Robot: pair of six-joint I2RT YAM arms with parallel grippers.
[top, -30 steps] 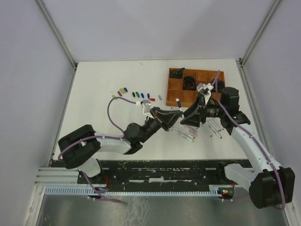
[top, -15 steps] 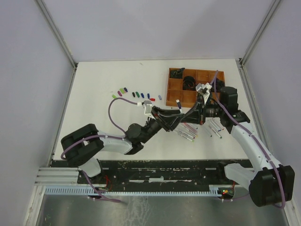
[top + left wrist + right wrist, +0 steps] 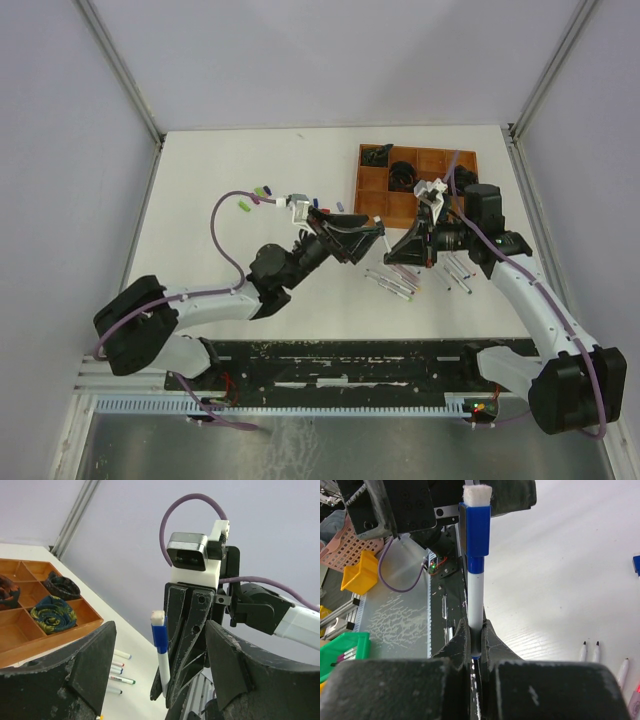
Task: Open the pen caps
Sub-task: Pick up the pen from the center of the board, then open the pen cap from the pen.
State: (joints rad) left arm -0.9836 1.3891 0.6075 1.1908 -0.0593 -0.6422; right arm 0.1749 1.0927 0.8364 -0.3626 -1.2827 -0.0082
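Left gripper (image 3: 356,240) backed off pen (image 3: 475,595), fingers now spread wide, empty. Right gripper (image 3: 476,635) clamped on barrel; pen stands up from between its fingers, blue cap (image 3: 478,527) at far end, seemingly on. Cap pull remains.

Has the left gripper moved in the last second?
Yes. In the overhead view the left gripper has drawn back up and to the left, away from the loose pens and toward the row of caps.
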